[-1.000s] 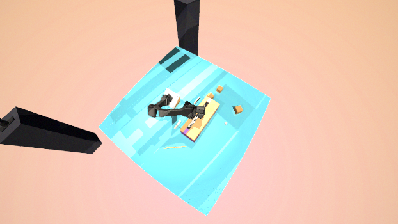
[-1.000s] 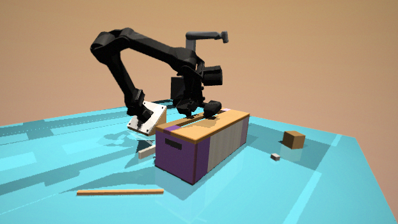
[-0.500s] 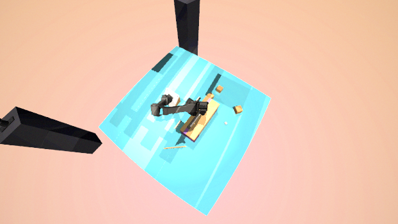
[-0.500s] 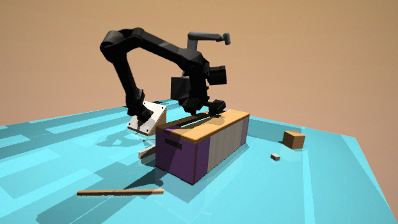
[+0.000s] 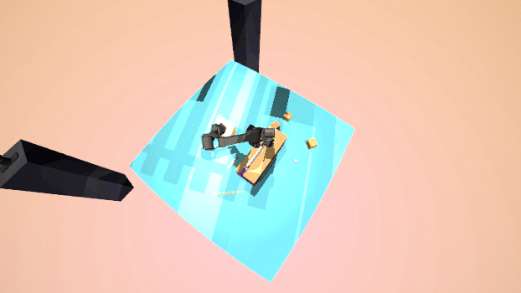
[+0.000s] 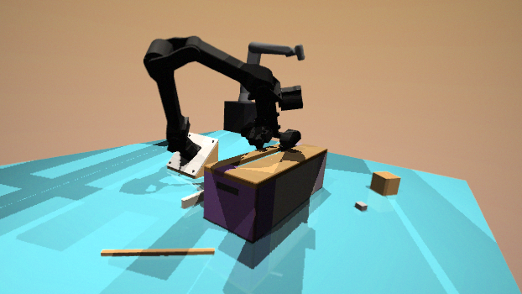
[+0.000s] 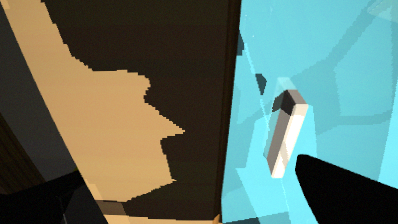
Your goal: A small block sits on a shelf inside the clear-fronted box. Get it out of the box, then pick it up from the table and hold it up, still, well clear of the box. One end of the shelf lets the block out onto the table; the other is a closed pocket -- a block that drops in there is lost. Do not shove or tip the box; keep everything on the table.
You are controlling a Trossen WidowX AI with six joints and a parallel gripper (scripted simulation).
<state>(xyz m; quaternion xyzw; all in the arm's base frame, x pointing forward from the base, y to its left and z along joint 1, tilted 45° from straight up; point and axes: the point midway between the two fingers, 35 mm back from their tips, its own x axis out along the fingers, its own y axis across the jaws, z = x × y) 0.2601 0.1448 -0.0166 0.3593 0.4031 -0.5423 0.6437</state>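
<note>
Tool spread wide, empty, hovering over the box top. Block not visible inside; extraction, table pickup and lift all seem pending.

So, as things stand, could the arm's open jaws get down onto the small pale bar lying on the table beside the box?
Probably yes. The small pale bar lies on open table beside the tan-topped purple box, nothing covering it, and the gripper above the lid is empty.
</note>
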